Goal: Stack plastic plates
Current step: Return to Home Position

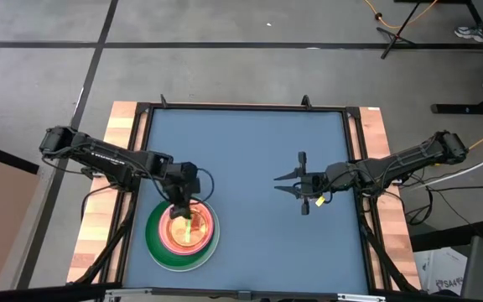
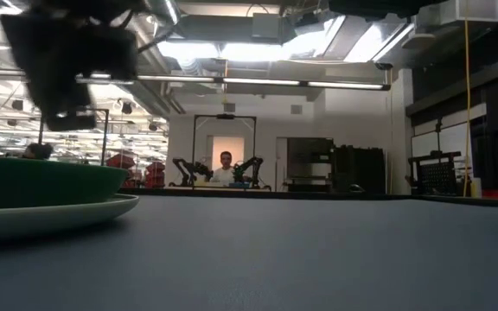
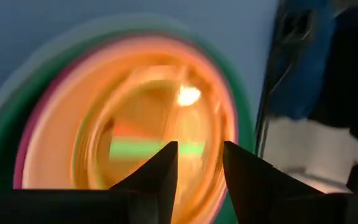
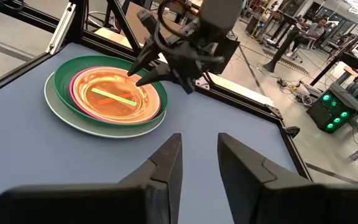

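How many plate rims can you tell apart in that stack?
4: pale plate at bottom, dark green plate on it, magenta plate inside that, orange plate innermost. Others may be hidden between. Left pincer hangs over them.

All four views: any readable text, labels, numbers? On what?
None legible.
No print on the plate stack.
No readable marking on the left gripper or the right gripper.
Dark print on the white box at the high view's lower right: too blurred to read.
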You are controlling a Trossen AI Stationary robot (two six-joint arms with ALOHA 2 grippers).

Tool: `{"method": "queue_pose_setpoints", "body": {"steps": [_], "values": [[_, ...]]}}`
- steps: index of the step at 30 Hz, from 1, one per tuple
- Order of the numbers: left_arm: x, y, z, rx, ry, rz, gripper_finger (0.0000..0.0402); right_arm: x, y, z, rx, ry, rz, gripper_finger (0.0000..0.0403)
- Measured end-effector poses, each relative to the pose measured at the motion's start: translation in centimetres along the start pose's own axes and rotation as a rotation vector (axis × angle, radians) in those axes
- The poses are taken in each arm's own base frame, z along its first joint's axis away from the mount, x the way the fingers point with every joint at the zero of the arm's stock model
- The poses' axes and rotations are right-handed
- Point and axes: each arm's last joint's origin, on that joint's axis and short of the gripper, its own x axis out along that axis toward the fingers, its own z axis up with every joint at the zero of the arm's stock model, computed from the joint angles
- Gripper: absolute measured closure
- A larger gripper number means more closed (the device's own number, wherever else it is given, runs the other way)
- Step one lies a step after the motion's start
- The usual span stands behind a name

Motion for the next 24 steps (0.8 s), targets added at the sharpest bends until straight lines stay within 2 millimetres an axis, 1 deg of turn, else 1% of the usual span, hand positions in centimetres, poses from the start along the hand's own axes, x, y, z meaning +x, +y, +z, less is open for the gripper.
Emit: {"method": "queue_pose_setpoints", "body": {"steps": [3, 6, 14, 19, 22, 24], "values": [[-0.1, -0.6, 1.0, 0.064, -0.114, -0.031, 0.0282, 0.0, 0.0, 0.0, 0.0, 0.0, 0.0, 0.0307], [-0.2, -1.0, 1.9, 0.107, -0.235, -0.017, 0.0282, 0.0, 0.0, 0.0, 0.0, 0.0, 0.0, 0.0307], [-0.7, -0.9, 3.0, 0.118, -0.505, 0.205, 0.0283, 0.0, 0.0, 0.0, 0.0, 0.001, -0.005, 0.0307], [-1.0, -1.2, 3.6, 0.261, -0.584, 0.25, 0.0283, 0.0, -0.1, 0.0, 0.0, 0.005, -0.018, 0.0307], [-1.4, -1.8, 4.2, 0.362, -0.668, 0.245, 0.0285, 0.0, -0.1, 0.0, 0.0, 0.004, -0.019, 0.0307], [-1.7, -2.3, 4.6, 0.436, -0.737, 0.244, 0.0294, 0.0, -0.1, 0.0, 0.001, 0.004, -0.02, 0.0307]]}}
